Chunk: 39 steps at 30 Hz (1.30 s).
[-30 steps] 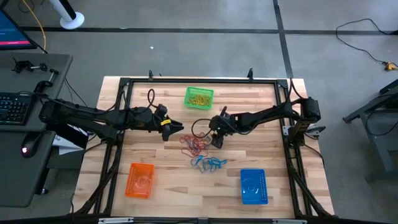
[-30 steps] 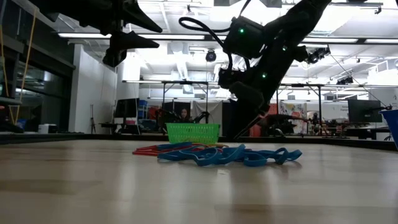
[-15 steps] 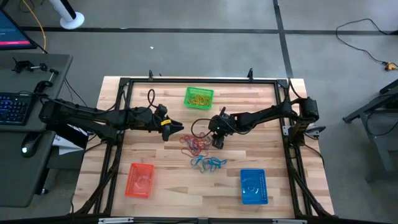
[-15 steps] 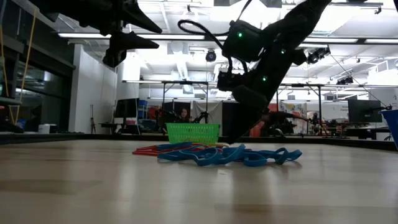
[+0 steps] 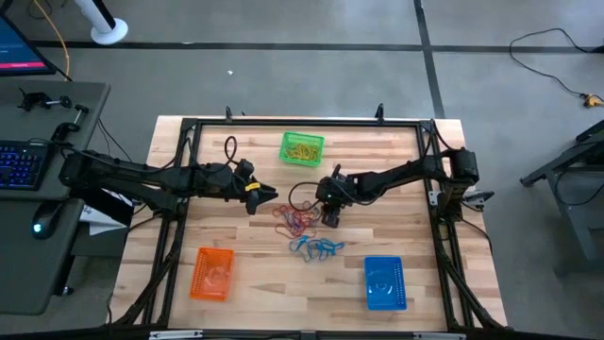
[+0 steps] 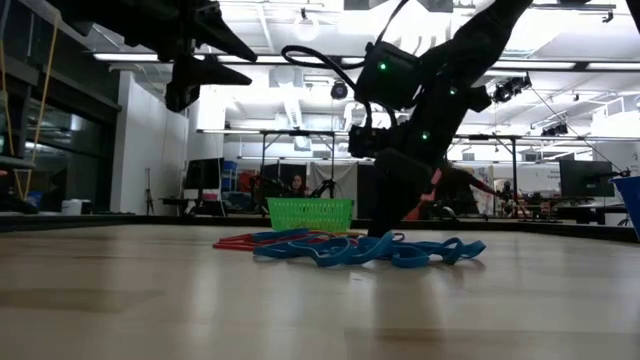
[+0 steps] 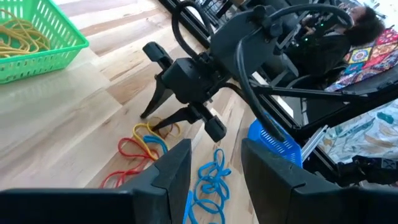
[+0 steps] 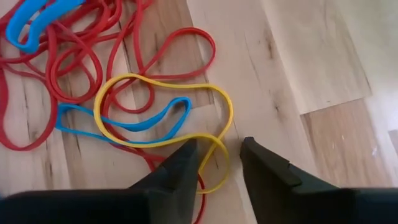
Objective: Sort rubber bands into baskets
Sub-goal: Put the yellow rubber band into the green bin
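Note:
A pile of red rubber bands [image 5: 294, 221] with one yellow band [image 8: 163, 112] and a blue one lies mid-table. A pile of blue bands [image 5: 317, 248] lies nearer the front. The green basket [image 5: 302, 147], holding yellow bands, stands at the far middle, the orange basket [image 5: 211, 274] near left and the blue basket [image 5: 384, 281] near right. My right gripper [image 8: 217, 163] is open, low at the table, its fingers on either side of the yellow band's loop end. My left gripper [image 5: 272, 195] is open and empty, held high left of the pile. My right gripper points down at the red pile's right edge. Its open fingers [image 8: 181, 167] straddle the end loop of the yellow band [image 8: 219, 149], which lies flat on the table. I cannot tell whether a fingertip touches the band.
A black cable [image 5: 300, 194] loops off the right arm just behind the pile. The black frame rails [image 5: 189, 151] run along the table's sides. Bare wood lies between the baskets at the front and around the green basket.
My right gripper has gone down onto the right edge of the red pile, from just above the bands to table height, its fingers staying apart. The bands have not moved.

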Motion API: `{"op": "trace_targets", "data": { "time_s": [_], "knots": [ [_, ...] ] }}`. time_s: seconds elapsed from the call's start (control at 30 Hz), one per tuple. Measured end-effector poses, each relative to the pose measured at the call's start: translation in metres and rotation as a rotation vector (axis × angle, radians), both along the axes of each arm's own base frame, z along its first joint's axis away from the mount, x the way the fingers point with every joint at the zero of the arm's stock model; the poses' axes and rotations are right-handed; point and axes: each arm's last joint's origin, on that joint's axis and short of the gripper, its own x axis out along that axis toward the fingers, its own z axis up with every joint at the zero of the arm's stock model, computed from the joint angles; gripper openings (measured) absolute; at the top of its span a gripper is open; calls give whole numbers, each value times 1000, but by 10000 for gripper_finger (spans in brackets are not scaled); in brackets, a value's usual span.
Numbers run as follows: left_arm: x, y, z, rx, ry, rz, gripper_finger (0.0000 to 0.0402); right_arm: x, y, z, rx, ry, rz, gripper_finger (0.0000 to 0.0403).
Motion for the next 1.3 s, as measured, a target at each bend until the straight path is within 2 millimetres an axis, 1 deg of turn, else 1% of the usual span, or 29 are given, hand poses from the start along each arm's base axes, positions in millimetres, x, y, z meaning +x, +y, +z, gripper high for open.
{"op": "trace_targets", "data": {
  "time_s": [0.07, 0.17, 0.2, 0.3, 0.37, 0.47, 0.6, 0.7, 0.83, 0.93, 1.03, 1.13, 1.2, 1.3],
  "knots": [
    [0, 0, 0, 0, 2, 0, 131, 1, 0, 0, 0, -8, 0, 76],
    [0, 0, 0, 0, 4, 0, 131, 1, 1, 1, 11, -14, 7, 20],
    [0, 0, 0, 0, 4, 0, 131, 2, 1, 2, 13, -12, 8, 10],
    [0, 0, 0, 1, 4, 0, 131, 4, 0, 12, -13, 13, 20, 9],
    [0, 0, 0, 1, 4, -1, 131, 4, -2, 25, -60, 37, 47, 2],
    [0, 0, 0, 3, 4, -1, 131, 5, -9, 56, -119, 5, 65, 2],
    [0, 0, 0, 9, 5, -3, 131, -3, -24, 89, -154, -23, 57, 1],
    [0, 0, 0, 17, 7, -4, 131, -14, -39, 119, -193, -73, 13, 1],
    [1, 0, 1, 10, -15, -1, 131, -24, -61, 146, -216, -160, -65, 0],
    [3, 0, 13, -22, -137, -8, 131, -23, -76, 161, -245, -266, -119, 0],
    [2, -1, 32, 1, -308, -44, 131, -12, -90, 161, -267, -321, -155, 0],
    [-2, 0, 49, 34, -455, -41, 131, 7, -102, 154, -275, -340, -167, 0],
    [-8, 1, 57, 71, -505, -32, 131, 21, -111, 148, -279, -344, -174, 0],
    [-15, 3, 62, 98, -513, -20, 131, 39, -124, 135, -273, -318, -186, 0]
  ]
}}
